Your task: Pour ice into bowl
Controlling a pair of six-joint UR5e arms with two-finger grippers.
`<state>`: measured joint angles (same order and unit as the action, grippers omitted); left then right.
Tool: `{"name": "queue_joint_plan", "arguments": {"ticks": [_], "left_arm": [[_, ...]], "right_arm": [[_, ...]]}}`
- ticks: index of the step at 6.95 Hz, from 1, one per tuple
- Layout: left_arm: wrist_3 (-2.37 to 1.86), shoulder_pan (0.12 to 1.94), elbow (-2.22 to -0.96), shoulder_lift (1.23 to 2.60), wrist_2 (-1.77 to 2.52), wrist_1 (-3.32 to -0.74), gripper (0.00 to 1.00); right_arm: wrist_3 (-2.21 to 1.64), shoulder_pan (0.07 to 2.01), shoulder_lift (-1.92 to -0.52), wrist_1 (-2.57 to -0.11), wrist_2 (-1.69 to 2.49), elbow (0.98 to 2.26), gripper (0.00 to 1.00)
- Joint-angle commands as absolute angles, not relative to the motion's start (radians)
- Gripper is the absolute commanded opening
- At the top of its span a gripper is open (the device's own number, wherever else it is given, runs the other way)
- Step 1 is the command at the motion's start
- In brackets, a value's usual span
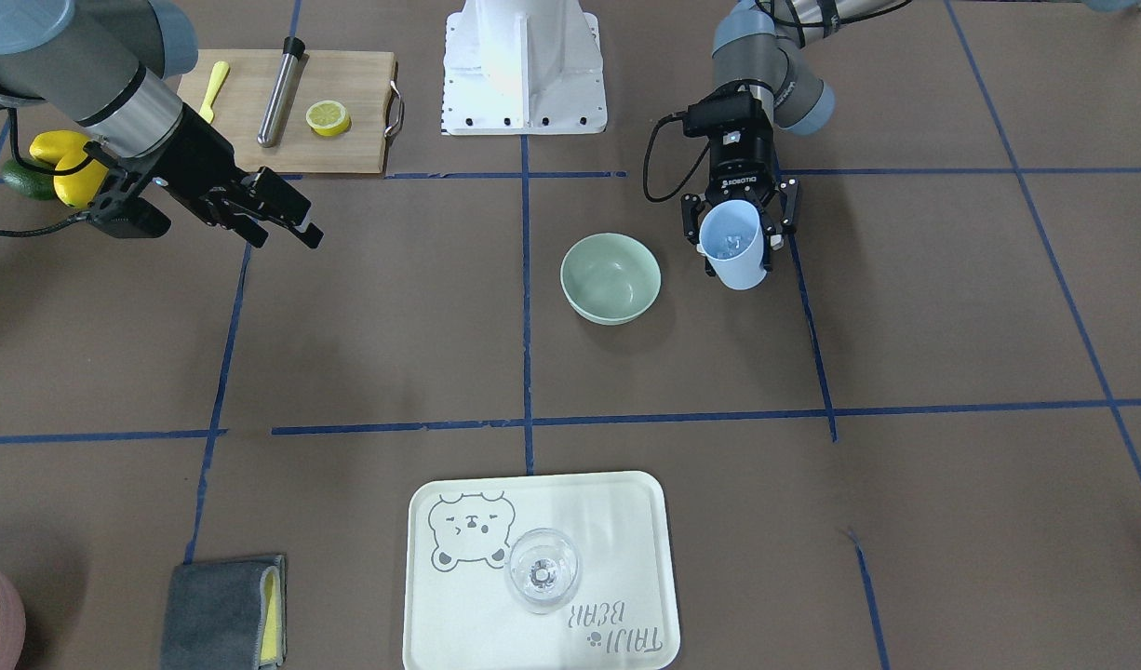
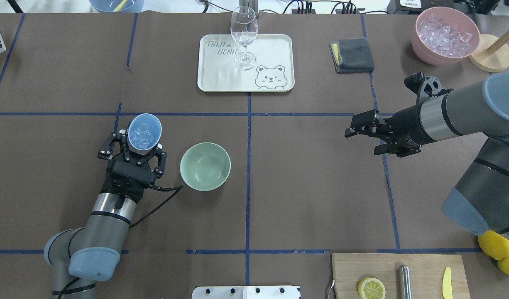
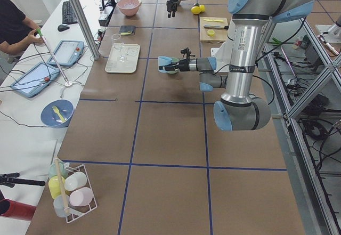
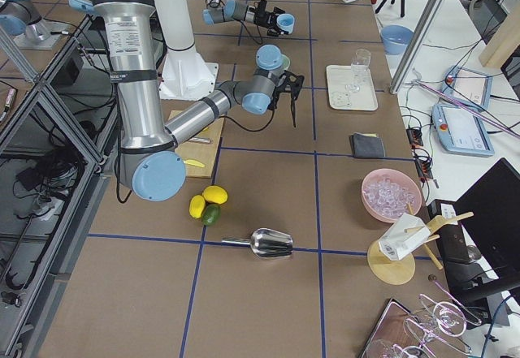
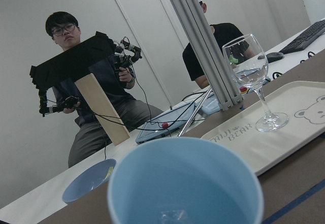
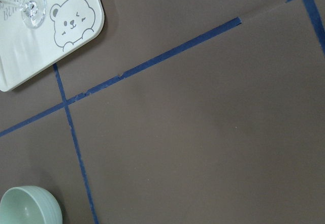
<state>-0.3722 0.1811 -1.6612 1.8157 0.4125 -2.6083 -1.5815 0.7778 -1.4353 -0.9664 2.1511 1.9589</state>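
The left gripper [image 2: 137,145], fingers clenched on the blue cup [image 2: 151,123] of ice [image 2: 142,138], should shift right until over the bowl [image 2: 205,166], then tip slowly.

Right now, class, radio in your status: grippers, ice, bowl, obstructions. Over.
Left gripper shut on light blue cup, ice inside, beside bowl. Right gripper open, holding nothing, well apart. Bowl empty. Nothing between cup and bowl.
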Motion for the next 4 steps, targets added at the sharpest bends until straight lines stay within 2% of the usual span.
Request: {"name": "queue_joint_plan", "arguments": {"ticks": [1,4], "left_arm": [[-0.198,0.156,-1.643,1.908,0.407,-2.404,0.00],[0.439,0.152,-1.666,1.905,0.388,-2.402,0.00]], "right_arm": [[-1.583,0.779,-1.439,-0.966,2.151,1.962,1.00],[-1.583,0.778,-1.451,-0.966,2.151,1.962,1.00]]}}
